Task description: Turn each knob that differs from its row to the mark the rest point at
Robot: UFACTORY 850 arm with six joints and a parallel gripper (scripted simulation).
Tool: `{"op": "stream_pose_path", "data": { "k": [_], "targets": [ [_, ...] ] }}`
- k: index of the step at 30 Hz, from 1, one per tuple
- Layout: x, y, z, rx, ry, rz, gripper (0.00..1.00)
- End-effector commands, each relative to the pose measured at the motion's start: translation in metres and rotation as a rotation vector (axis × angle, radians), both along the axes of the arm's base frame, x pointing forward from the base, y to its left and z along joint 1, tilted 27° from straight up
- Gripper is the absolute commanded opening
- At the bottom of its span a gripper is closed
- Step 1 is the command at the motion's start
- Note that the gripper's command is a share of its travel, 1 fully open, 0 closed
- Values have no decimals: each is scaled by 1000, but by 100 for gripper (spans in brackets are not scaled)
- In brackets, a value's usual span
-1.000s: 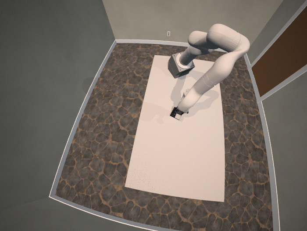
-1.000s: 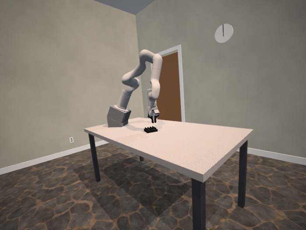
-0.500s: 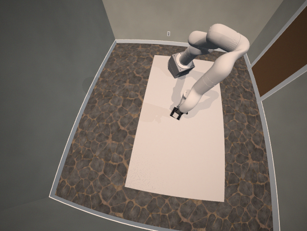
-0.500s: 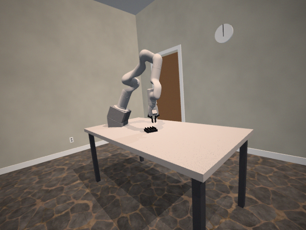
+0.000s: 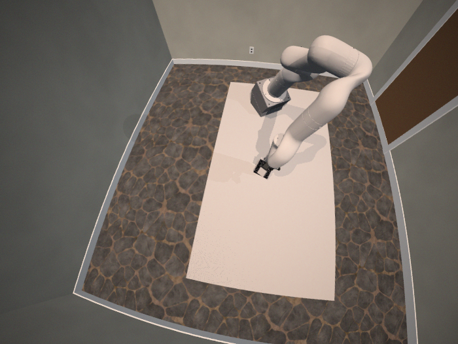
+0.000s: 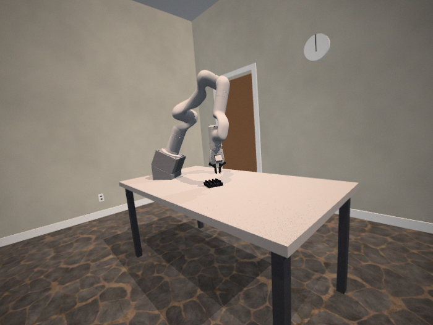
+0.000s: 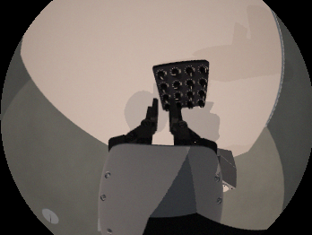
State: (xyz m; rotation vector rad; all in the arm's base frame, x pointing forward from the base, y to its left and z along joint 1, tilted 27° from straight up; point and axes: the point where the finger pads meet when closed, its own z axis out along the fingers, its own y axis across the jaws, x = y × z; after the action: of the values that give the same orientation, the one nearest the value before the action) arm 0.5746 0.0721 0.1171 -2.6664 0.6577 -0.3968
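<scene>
Box [image 5: 260, 165] [image 6: 213, 183] [image 7: 183, 77] upright on the tabletop [image 5: 273, 229] [image 6: 266, 199] [image 7: 90, 54], knob side up. My tool [image 5: 270, 167] [image 6: 217, 172] [image 7: 163, 106] hangs higher, clear of it, fingers slightly parted with nothing between them.

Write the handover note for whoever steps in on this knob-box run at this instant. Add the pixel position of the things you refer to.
Pincer [image 6: 217, 171] [image 7: 163, 106]: partly open, nothing between its fingers, poised above the table [image 5: 266, 229] [image 6: 245, 195] [image 7: 90, 54].
Knob box [image 6: 213, 183] [image 7: 181, 67]: on the table, below the pincer; its feet are not discernible.
Done: cannot be told; the knob lines are too small to compare row by row.
Left: check every row up close, turn any odd knob to its row's mark, leave the others, and confirm nothing is moving.
</scene>
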Motion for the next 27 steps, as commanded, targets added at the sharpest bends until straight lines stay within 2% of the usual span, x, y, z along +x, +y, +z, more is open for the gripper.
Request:
{"op": "stream_pose_path", "data": {
  "k": [1, 27],
  "targets": [
    [1, 0, 1, 0, -1, 0, 19],
    [2, 1, -3, 1, 0, 0, 19]
  ]
}}
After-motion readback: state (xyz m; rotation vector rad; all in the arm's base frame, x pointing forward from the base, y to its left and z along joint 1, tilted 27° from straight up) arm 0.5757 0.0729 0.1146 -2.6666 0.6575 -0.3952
